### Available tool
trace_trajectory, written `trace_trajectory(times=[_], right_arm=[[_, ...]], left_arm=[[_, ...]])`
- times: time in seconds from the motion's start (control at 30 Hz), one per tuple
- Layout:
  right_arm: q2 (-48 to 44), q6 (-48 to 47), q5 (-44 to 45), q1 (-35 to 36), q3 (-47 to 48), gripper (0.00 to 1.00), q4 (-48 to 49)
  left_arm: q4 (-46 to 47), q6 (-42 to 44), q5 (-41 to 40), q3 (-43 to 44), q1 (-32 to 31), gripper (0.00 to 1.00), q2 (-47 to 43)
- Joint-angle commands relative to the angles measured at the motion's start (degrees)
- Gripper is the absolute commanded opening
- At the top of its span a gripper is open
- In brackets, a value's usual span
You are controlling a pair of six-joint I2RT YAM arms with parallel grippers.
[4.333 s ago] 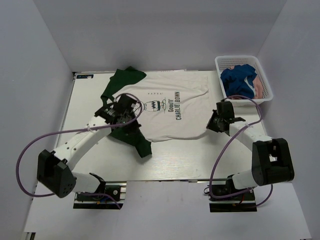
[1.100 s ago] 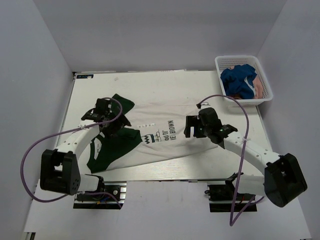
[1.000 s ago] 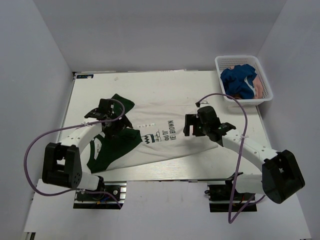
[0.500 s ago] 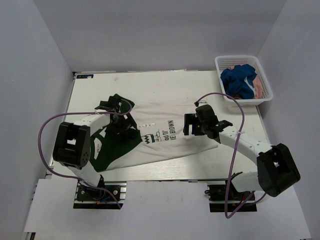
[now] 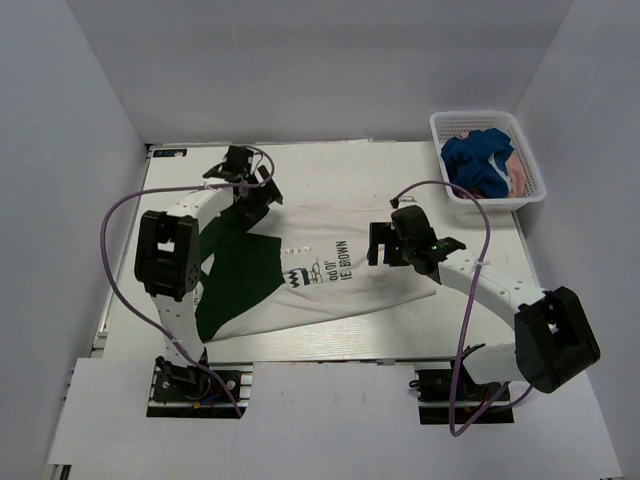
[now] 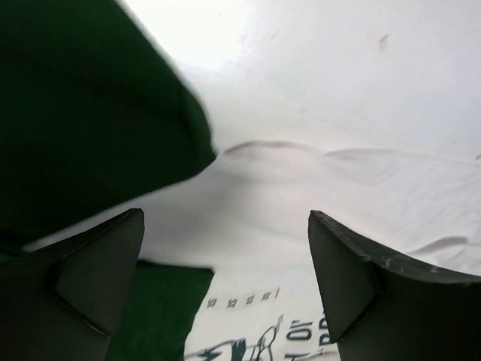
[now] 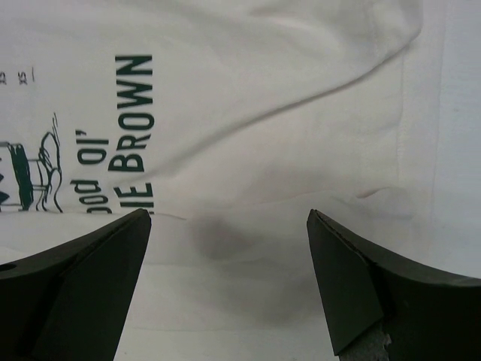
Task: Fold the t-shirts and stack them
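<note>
Left gripper (image 6: 225,222): jaws spread wide and empty, hanging over the far-left edge of the cream t-shirt (image 5: 335,222), where a dark green sleeve (image 6: 90,98) overlaps the body. The shirt lies partly folded across the middle of the table (image 5: 330,160), print facing up. Right gripper (image 7: 228,218): likewise wide and holding nothing, low over the cloth just right of the lettering. Expect light, limp fabric that wrinkles easily; you should pinch a hem or fold edge through all layers, since a mid-panel grab would likely bunch it. Far right, the blue t-shirt (image 5: 478,165) and pink t-shirt (image 5: 518,178) wait in the basket (image 5: 440,120)
</note>
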Motion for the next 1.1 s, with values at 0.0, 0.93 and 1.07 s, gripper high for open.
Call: trace_trajectory(times=[0.0, 0.93, 1.07], right_arm=[[0.44, 0.06, 4.67, -0.70, 4.14, 0.90, 1.31], [19.59, -0.38, 8.46, -10.72, 25.41, 0.90, -1.68], [20.39, -0.11, 7.40, -10.99, 25.32, 0.90, -1.86]], left_arm=[[-2.26, 3.42, -4.91, 7.49, -0.19, 1.00, -1.00], [-10.00, 23.29, -22.70, 36.25, 6.40, 0.77, 25.18], [-9.99, 23.29, -22.16, 38.27, 6.40, 0.64, 27.64]])
